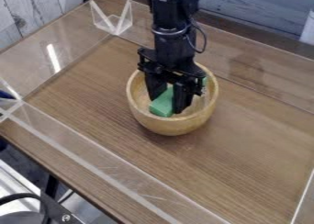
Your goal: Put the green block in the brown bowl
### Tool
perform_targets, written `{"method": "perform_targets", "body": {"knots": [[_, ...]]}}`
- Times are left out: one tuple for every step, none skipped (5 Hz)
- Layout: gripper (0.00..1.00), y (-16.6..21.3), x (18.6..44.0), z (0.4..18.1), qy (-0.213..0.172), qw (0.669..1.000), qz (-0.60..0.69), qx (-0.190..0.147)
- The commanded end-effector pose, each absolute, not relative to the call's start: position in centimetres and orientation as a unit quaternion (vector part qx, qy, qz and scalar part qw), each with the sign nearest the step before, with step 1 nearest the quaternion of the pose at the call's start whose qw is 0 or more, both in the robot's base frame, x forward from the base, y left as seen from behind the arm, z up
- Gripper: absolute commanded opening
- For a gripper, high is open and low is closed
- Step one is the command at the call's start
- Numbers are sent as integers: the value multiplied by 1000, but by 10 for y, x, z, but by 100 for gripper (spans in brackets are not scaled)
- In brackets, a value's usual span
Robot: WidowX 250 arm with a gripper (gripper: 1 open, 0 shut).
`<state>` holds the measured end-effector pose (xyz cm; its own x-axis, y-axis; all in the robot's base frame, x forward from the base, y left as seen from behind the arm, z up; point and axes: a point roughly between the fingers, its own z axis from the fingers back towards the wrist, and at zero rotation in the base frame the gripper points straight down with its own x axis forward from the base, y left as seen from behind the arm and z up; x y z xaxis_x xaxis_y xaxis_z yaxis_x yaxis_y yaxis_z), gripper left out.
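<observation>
The wooden bench (233, 127) fills most of the frame. Just right of centre sits the brown bowl (196, 116). The black claw (166, 101) points straight down into it, clamped on the green block (161, 103), which stands inside the bowl's hollow.

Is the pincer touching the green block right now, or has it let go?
Touching. The camera view shows the pincer shut on the green block, its fingers flanking the block, held inside the brown bowl.
</observation>
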<state>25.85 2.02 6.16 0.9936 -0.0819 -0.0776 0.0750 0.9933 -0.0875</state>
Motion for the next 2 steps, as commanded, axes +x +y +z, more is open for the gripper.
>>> {"method": "perform_targets", "body": {"knots": [[0,24,263,69,27,998,-35,-39],[0,25,263,74,23,998,-33,-41]]}}
